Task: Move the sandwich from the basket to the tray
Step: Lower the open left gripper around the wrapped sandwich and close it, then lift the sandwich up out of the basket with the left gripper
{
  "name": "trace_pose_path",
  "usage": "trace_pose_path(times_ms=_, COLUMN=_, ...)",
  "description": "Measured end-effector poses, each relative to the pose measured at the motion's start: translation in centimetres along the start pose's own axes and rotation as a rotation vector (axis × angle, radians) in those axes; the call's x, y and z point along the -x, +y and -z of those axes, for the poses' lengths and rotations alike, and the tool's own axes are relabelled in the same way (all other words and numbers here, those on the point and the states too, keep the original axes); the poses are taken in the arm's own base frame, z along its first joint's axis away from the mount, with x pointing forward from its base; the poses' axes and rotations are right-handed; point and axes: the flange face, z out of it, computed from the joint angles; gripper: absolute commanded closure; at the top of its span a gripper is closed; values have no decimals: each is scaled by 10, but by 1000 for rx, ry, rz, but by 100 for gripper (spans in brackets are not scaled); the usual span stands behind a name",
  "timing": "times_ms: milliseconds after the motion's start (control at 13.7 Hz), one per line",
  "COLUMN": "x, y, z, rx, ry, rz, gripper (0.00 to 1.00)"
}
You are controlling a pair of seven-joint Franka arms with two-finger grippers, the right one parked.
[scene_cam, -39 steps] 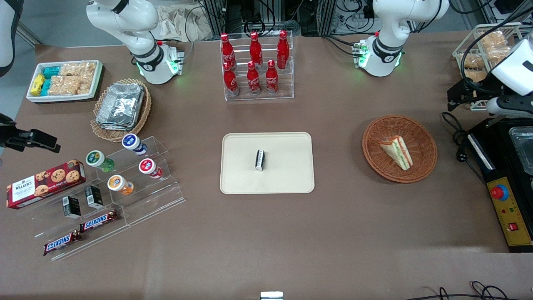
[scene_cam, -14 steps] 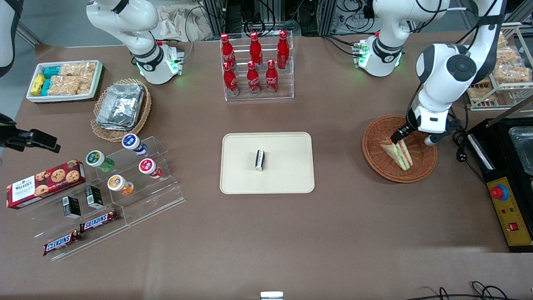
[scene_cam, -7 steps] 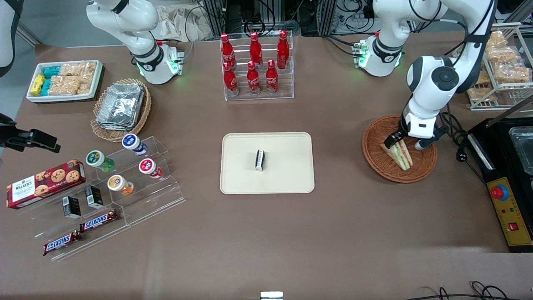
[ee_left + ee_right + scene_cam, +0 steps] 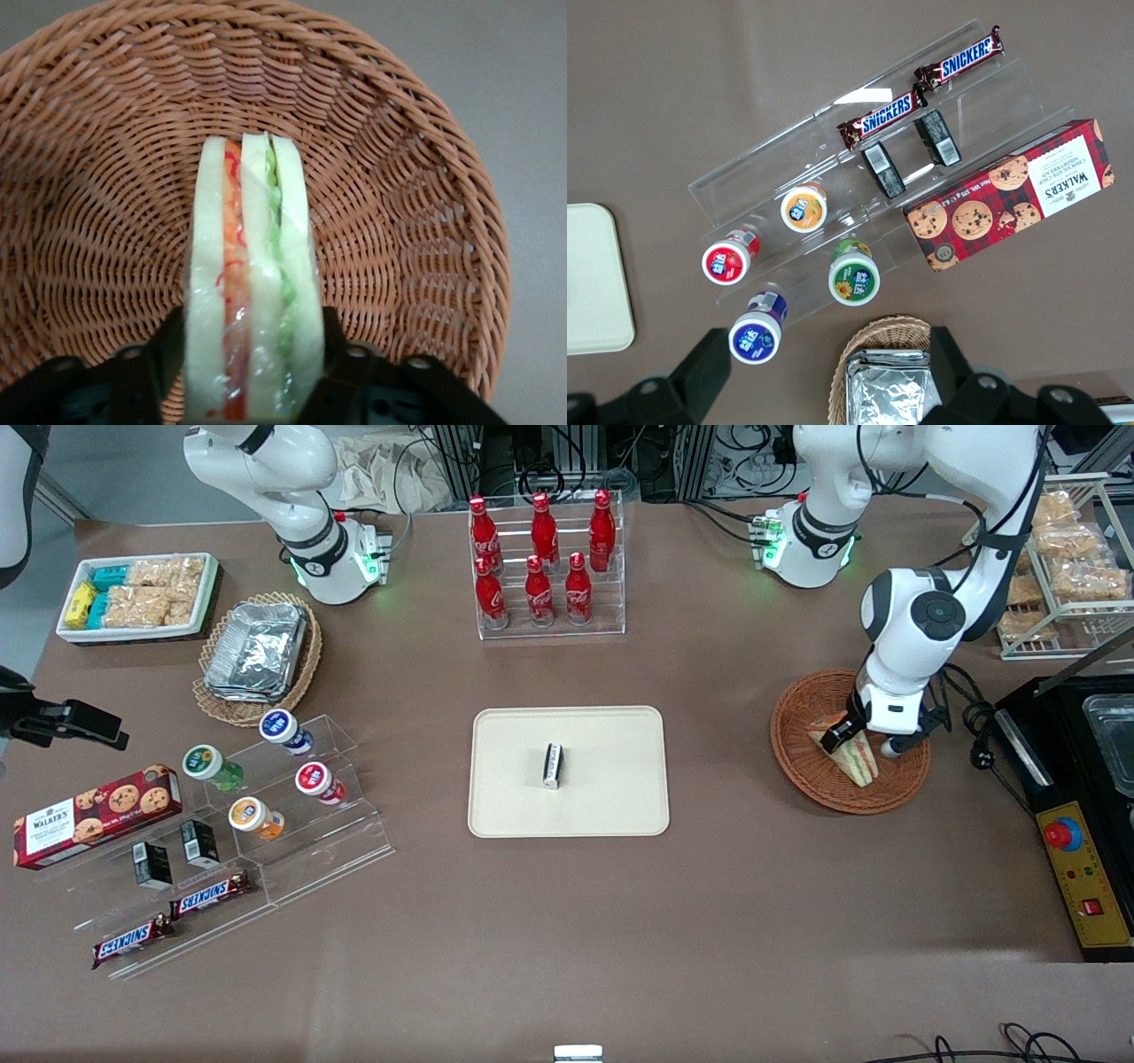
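Jaws straddle the sandwich's thick end, not visibly clamped: the left gripper (image 4: 252,354) is down in the round reddish-brown wicker basket (image 4: 802,766), around the triangular pale-bread sandwich (image 4: 251,292) lying there.

Six red cola bottles (image 4: 542,558) in a clear acrylic rack are standing farther from the front camera than the gripper (image 4: 861,746), which is hanging low toward the working arm's end of the table. A yellow-faced control box (image 4: 1085,877) is lying nearer that camera. A small black-and-white packet (image 4: 553,765) is lying toward the parked arm's end.
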Motion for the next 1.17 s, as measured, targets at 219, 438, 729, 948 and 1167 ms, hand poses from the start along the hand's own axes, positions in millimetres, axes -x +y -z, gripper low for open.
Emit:
trace_pose_path(times_ms=219, x=-5, y=3, z=5, rx=11, ry=14, rz=14, gripper=100)
trace_pose_path(times_ms=438, x=-18, y=12, z=27, rx=10, ry=15, rz=30, gripper=100)
trace_pose_path(times_ms=729, x=-44, y=45, z=101, rx=-96, ry=-69, rz=-68, gripper=100)
trace_pose_path(times_ms=948, x=-68, y=69, z=180, rx=-172, ry=-154, rz=-225, gripper=100)
trace_pose_path(times_ms=1167, x=-68, y=98, z=247, rx=-194, ry=-176, rz=-300, gripper=100)
